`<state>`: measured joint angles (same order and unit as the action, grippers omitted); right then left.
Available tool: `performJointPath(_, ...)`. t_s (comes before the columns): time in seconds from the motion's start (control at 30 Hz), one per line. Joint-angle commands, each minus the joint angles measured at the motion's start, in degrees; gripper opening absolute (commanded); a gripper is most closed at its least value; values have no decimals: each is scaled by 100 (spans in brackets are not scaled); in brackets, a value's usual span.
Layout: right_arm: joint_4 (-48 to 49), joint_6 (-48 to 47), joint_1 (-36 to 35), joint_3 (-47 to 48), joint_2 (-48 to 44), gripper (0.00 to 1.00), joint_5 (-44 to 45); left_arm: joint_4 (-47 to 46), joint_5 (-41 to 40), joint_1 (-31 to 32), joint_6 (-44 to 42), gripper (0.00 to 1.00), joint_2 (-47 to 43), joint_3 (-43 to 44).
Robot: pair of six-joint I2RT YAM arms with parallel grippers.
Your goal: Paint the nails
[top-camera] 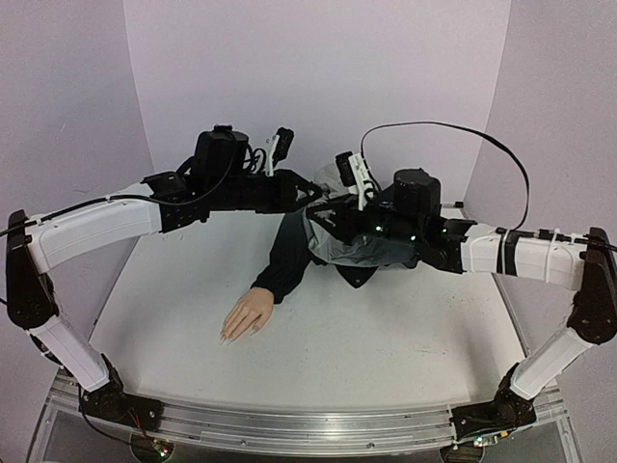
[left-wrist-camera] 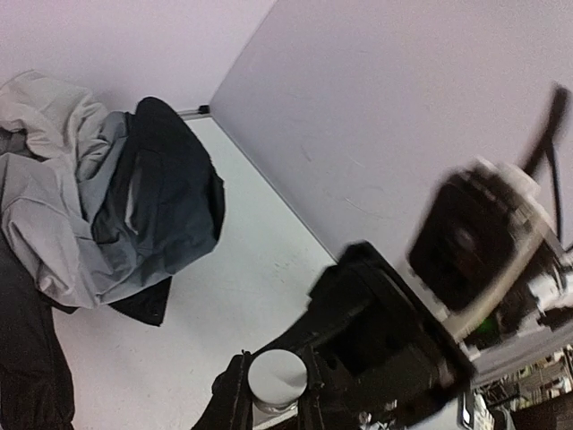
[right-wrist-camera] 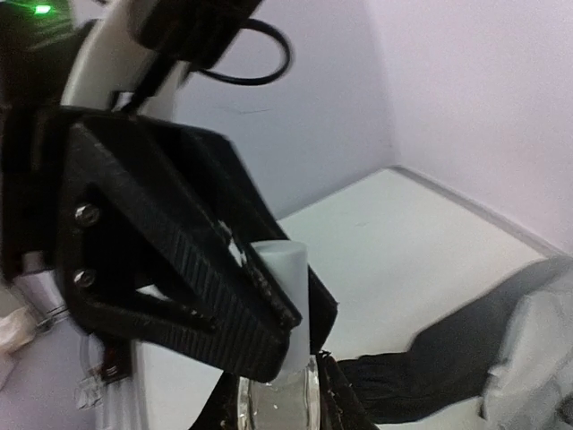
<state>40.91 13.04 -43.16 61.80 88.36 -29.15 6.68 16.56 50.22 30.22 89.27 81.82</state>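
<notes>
Left end effector [left-wrist-camera: 276, 381] clenched on white cap [right-wrist-camera: 285, 269], right end effector [right-wrist-camera: 277, 403] grasping bottle [right-wrist-camera: 271, 414] under it, both up at back. Mannequin hand [top-camera: 246, 316] flat on bench [top-camera: 405, 338], well apart; nails [top-camera: 224, 338] look bare. Looks like uncapping stage, painting all ahead.
</notes>
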Motion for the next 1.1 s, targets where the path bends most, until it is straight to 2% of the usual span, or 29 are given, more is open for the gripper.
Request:
performJointPath(0.0, -124, -1654, -787, 310, -248, 0, 5554, 641, -652, 41, 57, 0, 343, 913)
performJointPath(0.03, -26, -1793, -858, 355, -220, 0, 5863, 720, -671, 41, 50, 0, 448, 1028)
performJointPath(0.1, 192, -1858, -876, 358, -181, 0, 5911, 738, -680, 32, 47, 0, 574, 1157)
performJointPath(0.27, 609, -1978, -876, 236, -167, 0, 5174, 747, -633, -11, 28, 0, 723, 1333)
performJointPath(0.37, 686, -1900, -863, 157, -208, 0, 4738, 747, -570, -21, 58, 4, 688, 1306)
performJointPath(0.43, 683, -1857, -829, 96, -270, 0, 4286, 740, -522, -23, 71, 12, 601, 1241)
performJointPath(0.53, 673, -1731, -707, -47, -458, 0, 3324, 734, -453, -21, 72, 40, 394, 1060)
performJointPath(0.63, 486, -1586, -537, -77, -546, 0, 2129, 763, -297, -68, 72, 61, 151, 828)
performJointPath(0.73, 15, -1588, -509, 49, -560, 0, 1470, 772, 151, -256, 339, 77, -196, 474)
performJointPath(0.9, -422, -1518, -503, 120, -602, 0, 854, 1019, 660, -407, 548, 86, -550, 279)
performJointPath(1.0, -623, -1507, -510, 185, -559, 0, 656, 1026, 814, -407, 545, 86, -711, 212)
performJointPath(1.07, -674, -1470, -504, 213, -537, 0, 562, 1051, 952, -407, 507, 83, -735, 230)
